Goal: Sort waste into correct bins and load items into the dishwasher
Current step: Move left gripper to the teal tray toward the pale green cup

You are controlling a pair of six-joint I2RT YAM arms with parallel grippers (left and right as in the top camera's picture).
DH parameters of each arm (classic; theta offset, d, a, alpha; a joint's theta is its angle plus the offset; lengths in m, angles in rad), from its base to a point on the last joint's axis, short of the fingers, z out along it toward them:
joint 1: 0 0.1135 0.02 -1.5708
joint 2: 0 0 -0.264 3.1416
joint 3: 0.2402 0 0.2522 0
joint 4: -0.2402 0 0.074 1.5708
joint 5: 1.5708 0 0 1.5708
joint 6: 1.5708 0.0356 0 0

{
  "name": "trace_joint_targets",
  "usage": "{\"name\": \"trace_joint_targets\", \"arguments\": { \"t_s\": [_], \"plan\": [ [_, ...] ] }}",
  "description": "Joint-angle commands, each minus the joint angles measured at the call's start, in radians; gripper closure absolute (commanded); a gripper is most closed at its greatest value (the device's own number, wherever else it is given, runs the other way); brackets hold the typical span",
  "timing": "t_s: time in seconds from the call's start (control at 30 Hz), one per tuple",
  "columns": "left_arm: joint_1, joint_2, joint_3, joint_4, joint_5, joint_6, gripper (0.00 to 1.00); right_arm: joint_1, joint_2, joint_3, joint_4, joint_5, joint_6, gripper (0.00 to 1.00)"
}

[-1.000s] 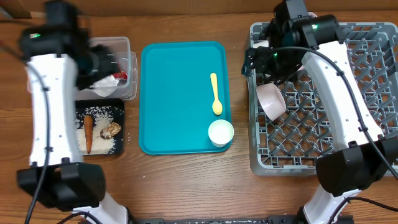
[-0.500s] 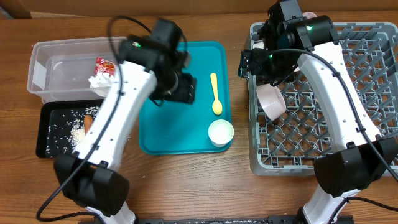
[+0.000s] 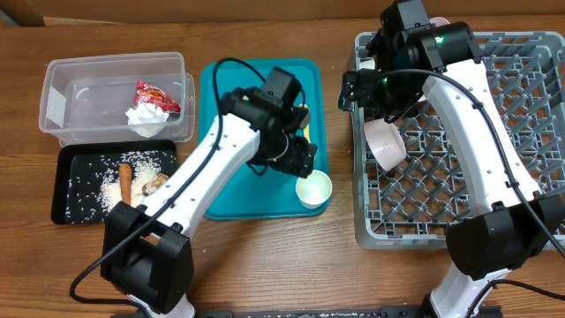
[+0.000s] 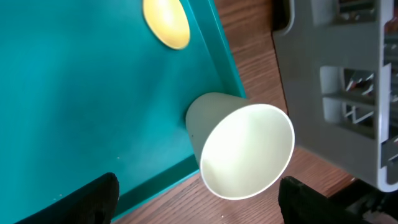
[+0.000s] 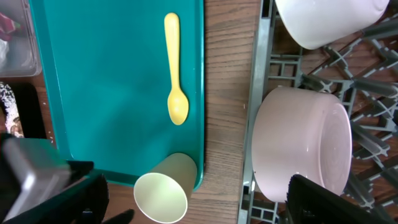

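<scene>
A small white cup [image 3: 313, 188] stands at the teal tray's front right corner; it also shows in the left wrist view [image 4: 245, 152] and the right wrist view [image 5: 163, 190]. My left gripper [image 3: 300, 159] hovers open and empty just above it, one finger to each side [image 4: 199, 208]. The yellow spoon [image 5: 174, 68] lies on the tray behind the cup, partly hidden overhead by the left arm. My right gripper [image 3: 371, 88] is open and empty over the grey dish rack's [image 3: 530, 132] left edge. A pale pink bowl [image 3: 386, 143] leans on its side in the rack, and a second bowl [image 5: 329, 22] sits behind it.
The clear tub [image 3: 62, 79] holds the red wrapper [image 3: 152, 93] and white napkin [image 3: 148, 117]. The black tray [image 3: 71, 208] holds the carrot [image 3: 125, 181], brown lump [image 3: 157, 184] and rice crumbs [image 3: 106, 190]. The teal tray [image 3: 238, 97] lies between them and the rack.
My left arm has swung from the clear tub rightward across the teal tray to just above the white cup. The right arm has hardly moved.
</scene>
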Motion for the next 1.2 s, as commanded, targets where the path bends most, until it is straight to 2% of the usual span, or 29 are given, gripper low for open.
{"name": "trace_joint_targets", "arguments": {
  "t_s": [0.0,0.1,0.17,0.3,0.37,0.63,0.87,1.0,1.17],
  "plan": [
    [-0.019,0.052,-0.021,0.014,-0.029,0.051,0.17,-0.003,-0.040,0.006,0.003,0.006,-0.003,0.06],
    [-0.025,0.103,-0.021,0.016,-0.040,0.060,0.21,-0.003,-0.040,0.006,0.002,0.006,-0.003,0.06],
    [-0.026,0.148,-0.021,0.014,-0.050,0.060,0.32,-0.003,-0.040,0.006,0.001,0.006,-0.003,0.06],
    [-0.026,0.229,-0.021,0.000,-0.054,0.057,0.78,-0.003,-0.040,0.006,-0.010,0.006,-0.003,0.06],
    [-0.023,0.253,-0.021,-0.011,-0.055,0.048,0.94,-0.003,-0.040,0.006,-0.014,0.006,-0.003,0.06],
    [0.004,0.244,0.064,-0.091,-0.054,0.048,0.96,-0.003,-0.040,0.006,-0.014,0.006,-0.003,0.06],
    [0.077,0.237,0.367,-0.309,-0.029,0.053,0.96,-0.003,-0.040,0.006,-0.014,0.000,0.002,0.06],
    [0.171,0.237,0.568,-0.397,0.127,0.106,0.96,-0.003,-0.040,0.006,0.015,-0.116,0.000,0.06],
    [0.338,0.237,0.712,-0.396,0.441,0.170,0.96,-0.003,-0.040,0.006,0.131,-0.379,-0.061,0.06]
  ]
}}
